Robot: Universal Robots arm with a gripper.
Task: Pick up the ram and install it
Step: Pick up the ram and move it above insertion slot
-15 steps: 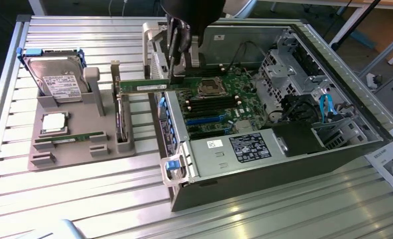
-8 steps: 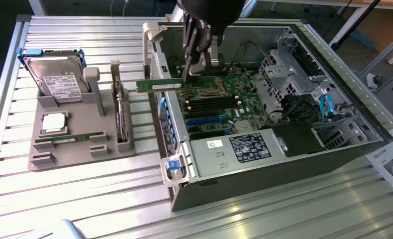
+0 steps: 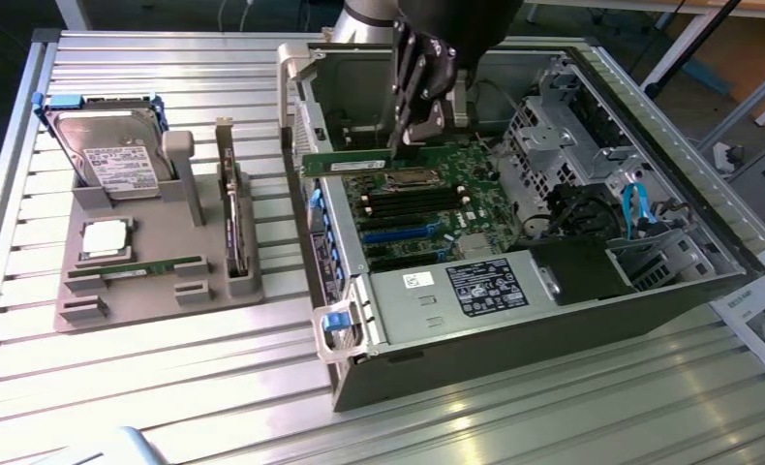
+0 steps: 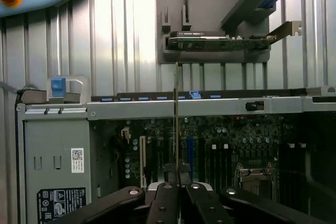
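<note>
A: Hand state?
B: Hand (image 3: 415,143) is clamped on the ram (image 3: 354,163), gripping its top edge. The stick is level with its long edge down. I'd say that's so it meets a slot squarely. In the wrist view it reads edge-on, a thin line.
A: Where's the ram?
B: In the air above the open PC case (image 3: 308,208), over the motherboard (image 3: 454,199), close to the dark memory slots (image 3: 415,205). It doesn't look seated.
A: Room?
B: It's tight by the case wall, which is just below the stick's free end. The drive cage (image 3: 551,136) is well apart.
A: Anything else?
B: A second stick (image 3: 137,268) lies in the grey fixture (image 3: 163,300) on the tabletop (image 3: 163,387).
</note>
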